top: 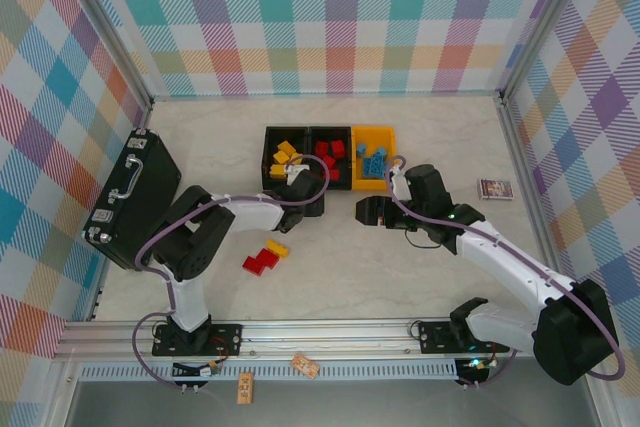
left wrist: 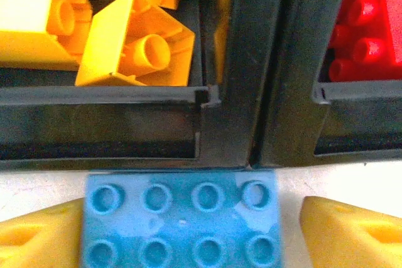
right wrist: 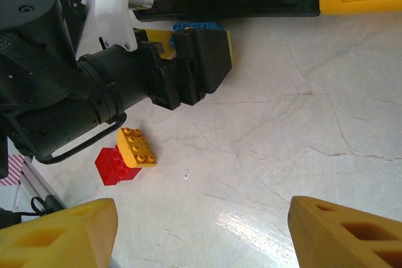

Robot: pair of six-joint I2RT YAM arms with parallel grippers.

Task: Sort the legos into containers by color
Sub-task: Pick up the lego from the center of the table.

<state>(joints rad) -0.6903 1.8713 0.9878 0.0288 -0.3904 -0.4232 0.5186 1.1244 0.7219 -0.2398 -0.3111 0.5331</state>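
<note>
Nearest the lens, the left claw [left wrist: 195,233] straddles a blue brick [left wrist: 181,218] lying studs-up on the bench, against the wall where two black bins meet. We see its yellow fingers [left wrist: 38,236] open, with a gap beside one of them.

From above, the pale marbled bench [top: 420,277] carries a black briefcase [top: 130,197] at its left edge. The right claw [right wrist: 201,233] hangs over bare bench, fingers wide apart with nothing between them.

Three bins stand in a row. The left black bin [top: 267,157] holds yellow bricks [top: 285,155], the middle black bin [top: 330,129] holds red bricks [top: 328,155], and the yellow-orange bin [top: 392,157] holds blue bricks [top: 374,162].

Near the left arm, a loose red brick [right wrist: 112,166] and a loose yellow brick [right wrist: 138,147] touch. A small picture card [top: 495,188] lies well apart at the right.
</note>
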